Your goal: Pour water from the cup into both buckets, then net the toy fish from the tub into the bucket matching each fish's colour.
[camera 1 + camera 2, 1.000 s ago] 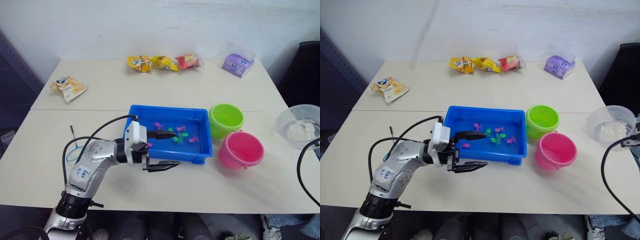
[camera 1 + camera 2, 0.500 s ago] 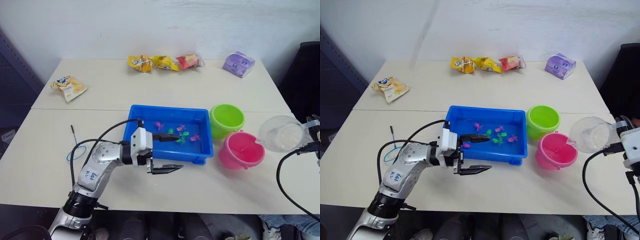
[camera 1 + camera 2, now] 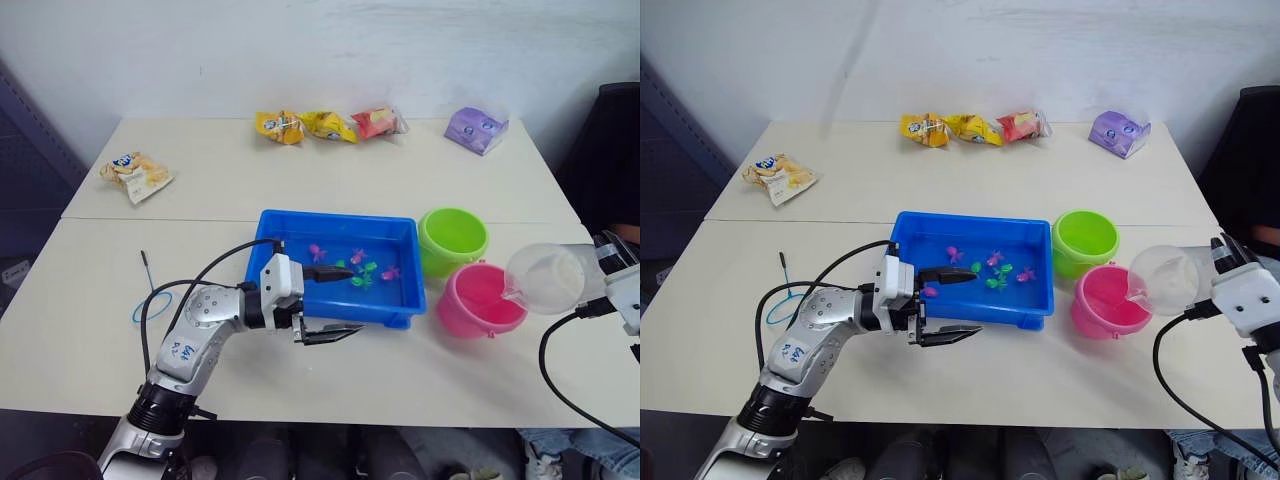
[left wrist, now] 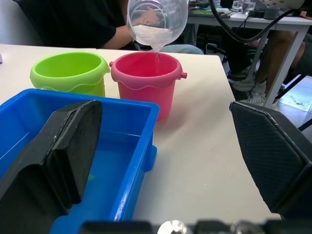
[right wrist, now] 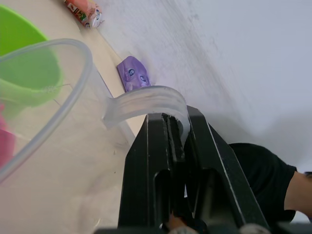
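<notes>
Cup [image 3: 545, 278] tipped over pink bucket [image 3: 482, 300], handle pinched by right hand [image 5: 178, 141]; fill level unclear.

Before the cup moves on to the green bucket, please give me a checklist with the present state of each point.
1. Right tool shut on the cup handle: ok.
2. Cup tilted, spout over the pink bucket: ok.
3. Water stream falling inside the pink bucket: ok.
4. Green bucket upright beside the tub: ok.
5. Left tool open, empty, at the tub's near edge, away from the buckets: ok.
6. Water level in the pink bucket: cannot tell.
</notes>
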`<act>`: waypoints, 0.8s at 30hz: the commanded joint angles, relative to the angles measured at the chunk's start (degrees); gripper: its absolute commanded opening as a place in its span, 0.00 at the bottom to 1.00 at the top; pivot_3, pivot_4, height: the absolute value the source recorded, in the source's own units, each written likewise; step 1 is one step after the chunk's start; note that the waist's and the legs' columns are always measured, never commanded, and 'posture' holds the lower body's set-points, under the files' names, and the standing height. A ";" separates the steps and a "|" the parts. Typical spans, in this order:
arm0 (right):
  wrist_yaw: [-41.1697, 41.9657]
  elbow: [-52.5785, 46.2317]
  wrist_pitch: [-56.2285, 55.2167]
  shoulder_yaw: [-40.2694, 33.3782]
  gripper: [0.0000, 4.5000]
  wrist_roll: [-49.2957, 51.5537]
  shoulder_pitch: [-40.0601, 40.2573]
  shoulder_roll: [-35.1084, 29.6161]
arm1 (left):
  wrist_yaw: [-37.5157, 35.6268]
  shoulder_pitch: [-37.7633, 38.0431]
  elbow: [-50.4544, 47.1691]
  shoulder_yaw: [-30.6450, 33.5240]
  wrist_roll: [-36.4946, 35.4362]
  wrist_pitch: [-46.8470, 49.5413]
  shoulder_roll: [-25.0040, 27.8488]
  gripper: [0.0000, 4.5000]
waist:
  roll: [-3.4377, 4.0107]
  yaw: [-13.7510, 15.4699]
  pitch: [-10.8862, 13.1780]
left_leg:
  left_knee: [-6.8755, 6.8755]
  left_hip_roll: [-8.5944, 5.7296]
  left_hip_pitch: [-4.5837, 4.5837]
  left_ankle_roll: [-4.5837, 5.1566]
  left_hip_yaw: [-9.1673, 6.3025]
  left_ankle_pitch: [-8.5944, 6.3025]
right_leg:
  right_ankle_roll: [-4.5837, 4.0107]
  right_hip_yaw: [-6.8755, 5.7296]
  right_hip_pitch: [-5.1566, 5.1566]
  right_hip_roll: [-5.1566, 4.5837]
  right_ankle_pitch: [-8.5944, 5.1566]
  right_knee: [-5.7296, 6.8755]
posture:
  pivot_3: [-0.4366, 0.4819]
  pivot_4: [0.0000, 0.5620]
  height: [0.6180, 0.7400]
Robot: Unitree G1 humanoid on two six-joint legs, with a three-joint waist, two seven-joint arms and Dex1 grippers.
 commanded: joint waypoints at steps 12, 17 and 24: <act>-5.32 -0.88 -7.55 -1.30 0.01 -6.82 -2.45 -1.45 | 0.18 -0.71 -0.82 0.58 0.51 -1.09 -0.34 1.00 | 0.00 -0.01 0.00 | 0.01 0.00 0.01 -0.04 0.00 0.02 | 0.00 0.00 0.00 0.00 0.00 0.02 | 0.48 0.27 1.00; -6.35 -0.34 -8.52 -0.74 0.01 -8.44 -3.31 -1.63 | 0.62 -0.94 -0.37 0.72 0.72 -1.45 -0.60 1.00 | 0.00 -0.10 0.00 | 0.01 0.00 0.02 -0.05 0.00 0.03 | 0.00 0.01 0.00 0.01 0.00 0.03 | 0.48 0.27 1.00; -8.56 3.55 -11.42 -0.25 0.01 -9.42 -4.23 -1.67 | 1.29 -0.98 -0.09 2.27 -0.46 -1.28 -1.95 1.00 | -0.01 -0.04 0.01 | 0.04 0.00 0.01 -0.08 0.00 0.05 | 0.00 0.00 0.00 0.01 0.00 0.05 | 0.48 0.27 1.00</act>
